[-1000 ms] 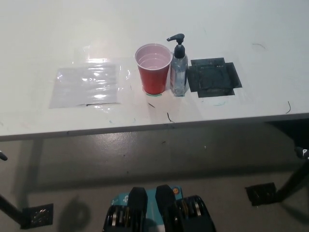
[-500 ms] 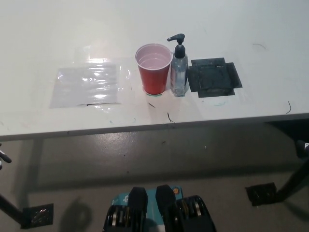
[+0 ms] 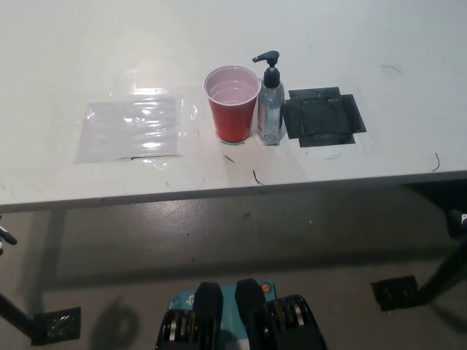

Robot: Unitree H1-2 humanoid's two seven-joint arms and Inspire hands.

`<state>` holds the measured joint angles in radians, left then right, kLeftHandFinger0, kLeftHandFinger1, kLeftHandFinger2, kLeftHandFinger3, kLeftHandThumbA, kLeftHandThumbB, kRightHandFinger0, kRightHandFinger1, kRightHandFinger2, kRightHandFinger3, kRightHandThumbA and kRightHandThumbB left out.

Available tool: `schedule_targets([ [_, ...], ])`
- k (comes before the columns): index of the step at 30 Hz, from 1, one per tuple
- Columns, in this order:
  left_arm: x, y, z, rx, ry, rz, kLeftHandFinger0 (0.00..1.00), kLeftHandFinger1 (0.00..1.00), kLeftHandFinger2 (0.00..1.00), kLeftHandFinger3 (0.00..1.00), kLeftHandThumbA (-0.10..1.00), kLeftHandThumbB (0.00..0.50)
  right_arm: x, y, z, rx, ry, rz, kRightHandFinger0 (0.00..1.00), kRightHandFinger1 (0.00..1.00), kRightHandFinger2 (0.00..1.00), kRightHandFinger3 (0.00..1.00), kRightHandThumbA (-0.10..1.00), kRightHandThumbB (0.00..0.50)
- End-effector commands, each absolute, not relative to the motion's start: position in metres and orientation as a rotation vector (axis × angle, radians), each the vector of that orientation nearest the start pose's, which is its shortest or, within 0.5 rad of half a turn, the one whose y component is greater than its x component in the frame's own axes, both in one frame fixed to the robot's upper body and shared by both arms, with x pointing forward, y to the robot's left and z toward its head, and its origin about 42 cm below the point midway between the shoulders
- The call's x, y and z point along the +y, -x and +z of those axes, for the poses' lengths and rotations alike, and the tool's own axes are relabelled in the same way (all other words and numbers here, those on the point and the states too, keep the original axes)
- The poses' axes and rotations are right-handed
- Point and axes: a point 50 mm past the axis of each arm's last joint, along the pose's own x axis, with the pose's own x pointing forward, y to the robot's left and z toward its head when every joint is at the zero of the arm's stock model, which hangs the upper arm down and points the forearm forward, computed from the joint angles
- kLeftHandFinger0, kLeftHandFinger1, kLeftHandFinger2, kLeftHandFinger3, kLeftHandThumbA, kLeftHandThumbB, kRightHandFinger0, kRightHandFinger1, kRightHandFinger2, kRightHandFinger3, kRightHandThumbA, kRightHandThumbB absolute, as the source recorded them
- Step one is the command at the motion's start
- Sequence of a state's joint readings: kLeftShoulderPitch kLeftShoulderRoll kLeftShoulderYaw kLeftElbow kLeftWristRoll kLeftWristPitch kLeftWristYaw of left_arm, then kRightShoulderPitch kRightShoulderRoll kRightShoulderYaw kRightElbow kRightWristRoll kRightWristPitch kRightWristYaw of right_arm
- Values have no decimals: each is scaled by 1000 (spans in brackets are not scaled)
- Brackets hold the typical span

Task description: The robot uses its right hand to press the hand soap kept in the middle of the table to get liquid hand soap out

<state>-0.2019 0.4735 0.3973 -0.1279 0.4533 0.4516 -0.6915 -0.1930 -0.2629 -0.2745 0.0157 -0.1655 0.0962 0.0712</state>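
Note:
A clear hand soap bottle [image 3: 270,111] with a black pump head [image 3: 266,58] stands upright in the middle of the white table [image 3: 350,44]. Its spout points left, over a red plastic cup [image 3: 233,106] that touches the bottle's left side. Only a small black sliver of my right hand [image 3: 458,217] shows at the right edge, below the table's front edge and far from the bottle. A small white tip of my left hand [image 3: 4,237] shows at the left edge, also below the table. Neither hand touches anything.
A black square patch [image 3: 322,118] lies on the table just right of the bottle. A clear plastic sheet [image 3: 135,130] lies flat to the left of the cup. Table legs with floor plates [image 3: 394,292] stand on the grey floor below.
The black sliver of my right hand has crept slightly upward at the right edge. The left hand tip has barely shifted. Bottle and cup have not moved.

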Motion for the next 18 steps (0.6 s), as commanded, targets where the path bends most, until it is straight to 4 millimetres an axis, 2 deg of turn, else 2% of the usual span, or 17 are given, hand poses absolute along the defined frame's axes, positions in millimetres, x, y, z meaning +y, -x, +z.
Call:
schedule_targets([
  [1, 436, -313, 239, 295, -690, 18, 1000, 1000, 1000, 877, 238, 0, -362, -341, 187, -156, 413, -238, 1000, 1000, 1000, 1000, 1000, 203],
  [2, 437, -314, 239, 299, -696, 16, 1000, 1000, 1000, 862, 228, 0, -362, -341, 187, -159, 417, -237, 1000, 1000, 1000, 1000, 1000, 179],
  [5, 437, -314, 240, 295, -688, 14, 1000, 1000, 1000, 862, 215, 0, -361, -340, 185, -155, 416, -241, 1000, 1000, 1000, 1000, 1000, 186],
  [7, 437, -313, 240, 296, -688, 21, 1000, 1000, 1000, 890, 246, 0, -361, -340, 185, -158, 417, -239, 1000, 1000, 1000, 1000, 1000, 188],
  [8, 437, -313, 239, 296, -686, 21, 1000, 1000, 1000, 908, 250, 0, -361, -340, 185, -159, 422, -239, 1000, 1000, 1000, 1000, 1000, 206],
  [11, 436, -309, 236, 312, -705, 14, 1000, 1000, 1000, 905, 292, 0, -363, -336, 182, -154, 438, -240, 1000, 1000, 1000, 1000, 1000, 202],
  [14, 437, -314, 238, 302, -696, 17, 1000, 1000, 1000, 900, 282, 0, -362, -340, 185, -163, 435, -240, 1000, 1000, 1000, 1000, 1000, 207],
  [15, 437, -314, 239, 295, -688, 12, 1000, 1000, 1000, 865, 244, 0, -362, -340, 185, -158, 434, -239, 1000, 1000, 1000, 1000, 1000, 213],
  [18, 438, -316, 242, 291, -694, 21, 1000, 1000, 1000, 876, 253, 0, -360, -341, 185, -169, 414, -238, 1000, 1000, 1000, 1000, 1000, 198],
])
